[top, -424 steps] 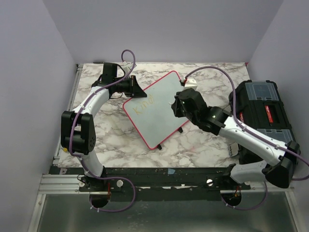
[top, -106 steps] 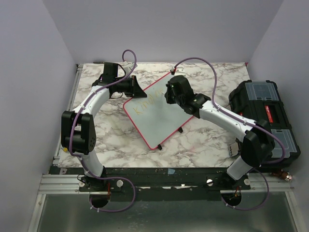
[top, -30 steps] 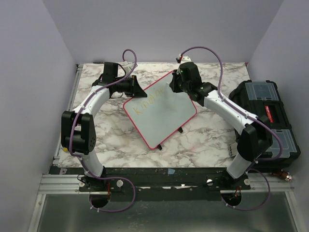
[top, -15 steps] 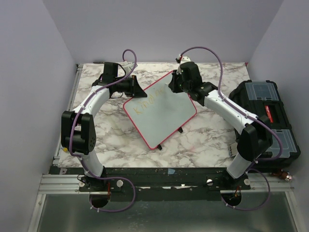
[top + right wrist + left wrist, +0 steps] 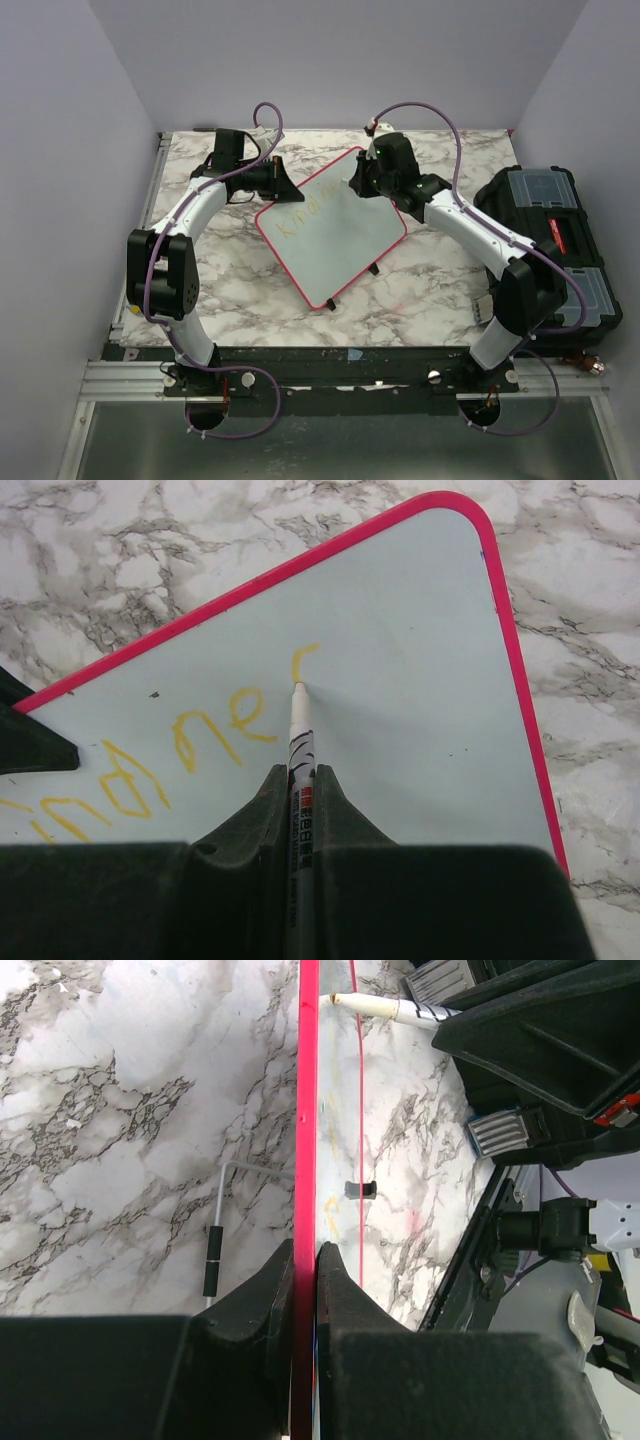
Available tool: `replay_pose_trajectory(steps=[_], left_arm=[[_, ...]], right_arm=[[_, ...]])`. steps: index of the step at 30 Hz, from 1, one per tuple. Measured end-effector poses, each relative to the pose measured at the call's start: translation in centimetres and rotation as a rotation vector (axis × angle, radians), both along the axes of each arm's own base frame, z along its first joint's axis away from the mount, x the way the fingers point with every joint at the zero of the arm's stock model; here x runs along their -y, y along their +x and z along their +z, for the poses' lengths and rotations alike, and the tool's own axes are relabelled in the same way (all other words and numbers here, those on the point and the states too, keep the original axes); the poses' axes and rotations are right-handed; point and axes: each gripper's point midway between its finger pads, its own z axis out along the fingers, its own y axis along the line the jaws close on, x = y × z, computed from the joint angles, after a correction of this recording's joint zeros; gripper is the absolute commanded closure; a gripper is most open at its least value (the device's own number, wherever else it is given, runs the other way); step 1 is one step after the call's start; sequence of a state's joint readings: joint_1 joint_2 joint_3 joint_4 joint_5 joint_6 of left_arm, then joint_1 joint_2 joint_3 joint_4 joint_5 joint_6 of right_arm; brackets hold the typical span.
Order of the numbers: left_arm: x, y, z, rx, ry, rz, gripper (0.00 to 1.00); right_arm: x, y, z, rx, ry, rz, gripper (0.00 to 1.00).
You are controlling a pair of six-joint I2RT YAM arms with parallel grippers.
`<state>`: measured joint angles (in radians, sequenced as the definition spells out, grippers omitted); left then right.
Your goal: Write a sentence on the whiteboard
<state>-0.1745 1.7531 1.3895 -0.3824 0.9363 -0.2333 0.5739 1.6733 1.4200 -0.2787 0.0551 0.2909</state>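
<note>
The whiteboard (image 5: 335,235) sat mid-table (image 5: 250,290), turned so one rounded corner pointed to 12 o'clock and the opposite one to 6. The left gripper (image 5: 305,1250) was closed on the board's pink-red frame, one finger on each side of it, at about 10 o'clock on the board in the top view. From that wrist the board appeared edge-on.

The right gripper (image 5: 300,775) hung over the board near its 12 o'clock corner, clamped on a white marker (image 5: 299,742). The marker's tip touched the white surface at the foot of a small curved yellow stroke.

The sentence (image 5: 190,740) was a single line of thin yellow letters. It ran along the board's upper-left edge, from near the left gripper at 9 o'clock up to the marker tip. From above it read roughly "Kindne"; the last stroke was too small to read.

A black toolbox (image 5: 545,235) lay at 3 o'clock, well apart from the board. Two small black clips (image 5: 374,268) showed along the board's 5 o'clock edge.
</note>
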Motion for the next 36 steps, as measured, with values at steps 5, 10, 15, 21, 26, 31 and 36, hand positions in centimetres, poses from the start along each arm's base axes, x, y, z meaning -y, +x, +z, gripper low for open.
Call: replay_pose_trajectory(steps=[5,10,15,21,26,31,36], left_arm=[[0.0,0.0,0.0,-0.001,0.000,0.001,1.00],[0.0,0.0,0.0,-0.001,0.001,0.001,1.00],[0.0,0.0,0.0,-0.001,0.001,0.001,1.00],[0.0,0.0,0.0,-0.001,0.001,0.001,1.00],[0.0,0.0,0.0,-0.001,0.000,0.001,1.00],[0.0,0.0,0.0,-0.001,0.001,0.001,1.00],[0.0,0.0,0.0,0.000,0.001,0.001,1.00]], right_arm=[[0.2,0.1,-0.1,-0.001,-0.001,-0.013,0.99],[0.5,0.3,-0.1,0.000,-0.006,-0.041,0.99],[1.0,0.4,-0.3,-0.002,-0.017,-0.070,0.99],[1.5,0.2,-0.7,-0.011,-0.024,-0.089,0.99],[1.8,-0.4,-1.2,-0.021,-0.031,-0.090,0.99],[2.0,-0.9,-1.6,-0.038,-0.033,-0.089,0.99],[1.6,-1.5,-1.6,-0.058,-0.014,-0.060,0.99]])
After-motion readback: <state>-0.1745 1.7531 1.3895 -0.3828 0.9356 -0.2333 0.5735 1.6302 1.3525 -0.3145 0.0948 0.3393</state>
